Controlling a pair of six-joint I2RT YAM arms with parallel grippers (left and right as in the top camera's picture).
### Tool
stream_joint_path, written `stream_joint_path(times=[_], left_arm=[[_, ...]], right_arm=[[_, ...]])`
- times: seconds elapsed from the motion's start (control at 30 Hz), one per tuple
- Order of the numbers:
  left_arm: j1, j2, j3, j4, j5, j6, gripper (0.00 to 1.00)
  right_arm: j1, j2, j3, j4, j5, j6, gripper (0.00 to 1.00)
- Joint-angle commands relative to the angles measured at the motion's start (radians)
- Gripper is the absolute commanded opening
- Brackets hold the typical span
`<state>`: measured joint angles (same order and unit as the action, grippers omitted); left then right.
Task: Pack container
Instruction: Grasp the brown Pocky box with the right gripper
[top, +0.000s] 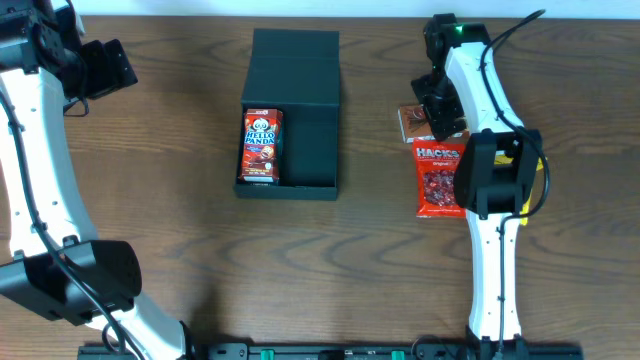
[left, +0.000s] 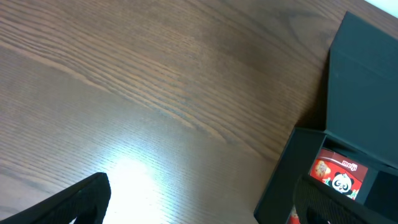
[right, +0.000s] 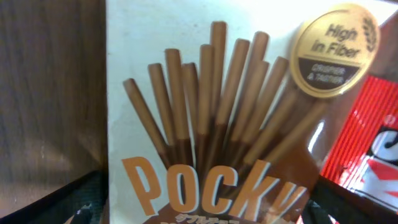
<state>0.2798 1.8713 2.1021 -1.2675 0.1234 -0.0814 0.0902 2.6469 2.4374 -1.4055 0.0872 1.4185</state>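
Observation:
The black container (top: 312, 150) lies open at the table's middle, its lid flap folded back at the far side; it also shows in the left wrist view (left: 367, 87). A red Hello Panda box (top: 262, 145) lies in its left half (left: 339, 177). A Pocky box (top: 408, 122) lies on the table to the right and fills the right wrist view (right: 211, 124). My right gripper (top: 437, 115) is low over it, open, one finger on each side (right: 205, 211). My left gripper (top: 105, 65) is open and empty at the far left (left: 199, 208).
A red snack packet (top: 436, 180) lies just in front of the Pocky box, partly under the right arm; its edge shows in the right wrist view (right: 373, 143). The right half of the container holds nothing. Bare wood lies between the left gripper and the container.

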Motion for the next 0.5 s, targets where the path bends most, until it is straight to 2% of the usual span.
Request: stream_joint_path(times=[0.0, 0.1, 0.13, 0.47], left_arm=[[0.004, 0.008, -0.006, -0.001, -0.013, -0.008, 0.95], [0.004, 0.008, -0.006, -0.001, -0.012, -0.008, 0.95], [0.004, 0.008, -0.006, -0.001, -0.012, -0.008, 0.95], [0.004, 0.008, -0.006, 0.000, -0.012, -0.008, 0.95]], right_arm=[[-0.004, 0.010, -0.031, 0.002, 0.008, -0.008, 0.82], [-0.004, 0.010, -0.030, 0.026, -0.017, -0.076, 0.70], [-0.005, 0.010, -0.030, 0.031, -0.018, -0.097, 0.69], [-0.005, 0.008, -0.014, 0.035, -0.069, -0.303, 0.68]])
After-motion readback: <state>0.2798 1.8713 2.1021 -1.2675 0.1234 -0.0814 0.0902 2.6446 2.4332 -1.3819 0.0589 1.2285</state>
